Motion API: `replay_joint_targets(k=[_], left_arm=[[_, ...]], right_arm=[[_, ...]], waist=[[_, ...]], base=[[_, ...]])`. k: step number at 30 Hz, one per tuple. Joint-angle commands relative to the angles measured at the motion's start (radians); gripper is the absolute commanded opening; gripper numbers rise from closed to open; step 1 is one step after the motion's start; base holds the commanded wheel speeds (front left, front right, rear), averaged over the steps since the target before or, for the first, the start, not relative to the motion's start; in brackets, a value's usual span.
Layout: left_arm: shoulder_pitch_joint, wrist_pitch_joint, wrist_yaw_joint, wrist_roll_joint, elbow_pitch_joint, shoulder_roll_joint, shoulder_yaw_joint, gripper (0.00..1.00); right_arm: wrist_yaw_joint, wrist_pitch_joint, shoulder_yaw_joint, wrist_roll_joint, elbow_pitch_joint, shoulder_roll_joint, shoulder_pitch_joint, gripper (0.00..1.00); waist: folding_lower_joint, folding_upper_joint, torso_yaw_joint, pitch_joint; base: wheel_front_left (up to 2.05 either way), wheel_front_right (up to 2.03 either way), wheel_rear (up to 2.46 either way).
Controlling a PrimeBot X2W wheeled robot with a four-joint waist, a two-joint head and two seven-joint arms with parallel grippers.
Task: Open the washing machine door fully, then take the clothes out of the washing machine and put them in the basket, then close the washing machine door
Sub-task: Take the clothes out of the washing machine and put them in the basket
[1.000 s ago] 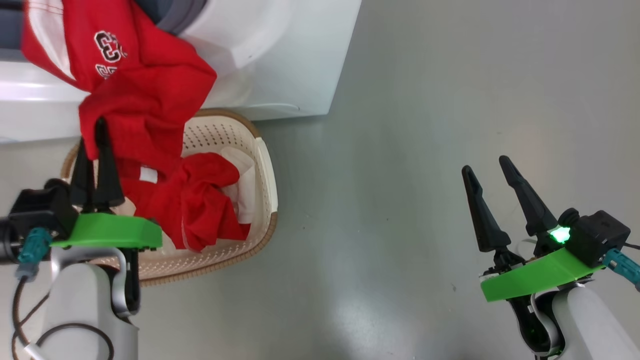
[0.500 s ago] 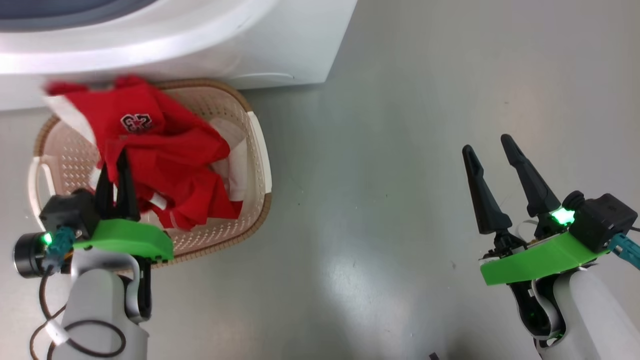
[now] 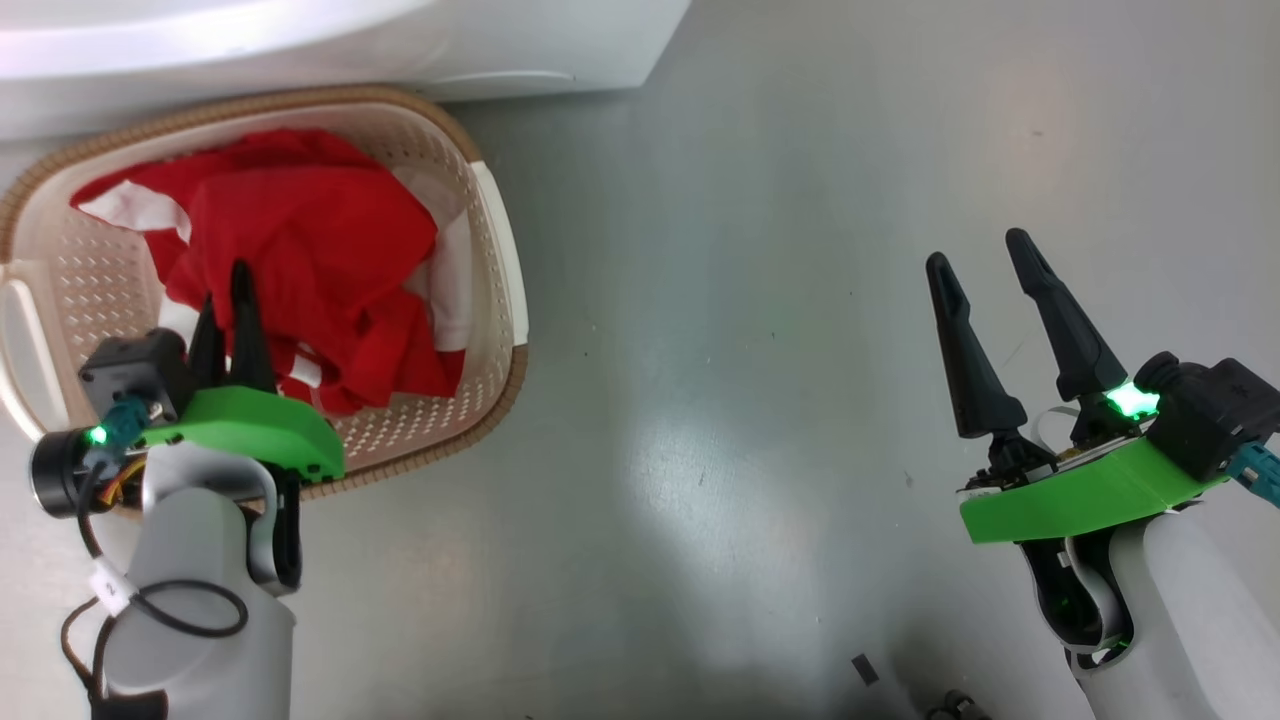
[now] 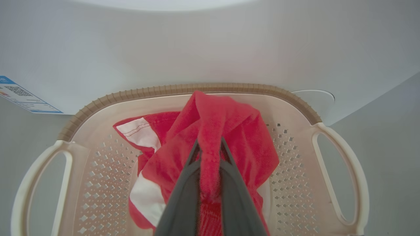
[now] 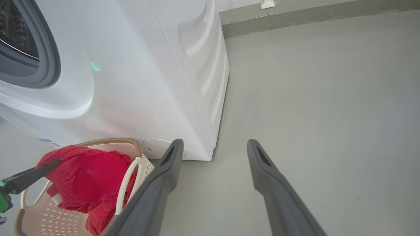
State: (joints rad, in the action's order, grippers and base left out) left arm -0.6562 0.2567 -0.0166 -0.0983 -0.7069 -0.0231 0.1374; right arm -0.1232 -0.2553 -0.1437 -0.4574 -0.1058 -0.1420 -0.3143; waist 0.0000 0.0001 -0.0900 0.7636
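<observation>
Left hand [image 4: 210,144] is clamped on a fold of the red clothes [image 3: 300,230], jaws nearly together. The pinched ridge runs straight along the hand's long axis. The hand sits over the basket [image 3: 497,260] at its near side. The bulk of the clothes lies inside the basket just ahead of the tips, toward the rim nearest the washing machine [image 3: 300,40]. Right hand [image 3: 977,250] is empty, jaws wide apart, well apart from the basket over the floor [image 3: 750,400]. Left is the nearer arm. Likely next: open the left hand and back straight out.
</observation>
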Motion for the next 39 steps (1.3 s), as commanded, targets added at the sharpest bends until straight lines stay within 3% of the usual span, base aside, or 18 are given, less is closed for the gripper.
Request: replay_joint_targets(k=[1, 17, 18, 20, 22, 24, 39], left_arm=[[0.013, 0.005, 0.008, -0.006, 0.007, -0.027, 0.028, 0.00], [-0.094, 0.005, -0.010, 0.016, -0.135, -0.027, 0.065, 0.00], [-0.097, 0.005, -0.011, 0.017, -0.138, -0.027, 0.066, 0.04], [-0.101, 0.005, -0.013, 0.017, -0.142, -0.027, 0.068, 0.31], [-0.102, 0.005, -0.014, 0.016, -0.143, -0.027, 0.069, 0.49], [-0.099, 0.005, -0.016, 0.012, -0.143, -0.027, 0.069, 1.00], [-0.005, 0.005, -0.035, -0.007, -0.070, -0.027, 0.066, 1.00]], right_arm=[[-0.008, -0.006, -0.023, 0.019, 0.025, 0.001, 0.011, 1.00], [-0.008, -0.006, -0.017, 0.024, 0.039, -0.006, -0.011, 1.00], [-0.008, -0.006, -0.017, 0.024, 0.039, -0.006, -0.011, 1.00], [-0.008, -0.006, -0.017, 0.025, 0.038, -0.007, -0.011, 1.00], [-0.008, -0.006, -0.018, 0.025, 0.035, -0.008, -0.012, 1.00], [-0.008, -0.006, -0.019, 0.025, 0.033, -0.009, -0.013, 1.00], [-0.008, -0.006, -0.029, 0.021, 0.000, -0.013, 0.013, 1.00]], waist=[[0.0000, -0.0001, -0.003, 0.020], [0.0000, -0.0001, -0.001, 0.084], [0.0000, -0.0001, 0.000, 0.084], [0.0000, -0.0001, 0.002, 0.083], [0.0000, -0.0001, 0.004, 0.078], [0.0000, -0.0001, 0.006, 0.070], [0.0000, -0.0001, 0.015, -0.071]], base=[[0.00, 0.00, 0.00], [0.00, 0.00, 0.00], [0.00, 0.00, 0.00], [0.00, 0.00, 0.00], [0.00, 0.00, 0.00], [0.00, 0.00, 0.00], [0.00, 0.00, 0.00]])
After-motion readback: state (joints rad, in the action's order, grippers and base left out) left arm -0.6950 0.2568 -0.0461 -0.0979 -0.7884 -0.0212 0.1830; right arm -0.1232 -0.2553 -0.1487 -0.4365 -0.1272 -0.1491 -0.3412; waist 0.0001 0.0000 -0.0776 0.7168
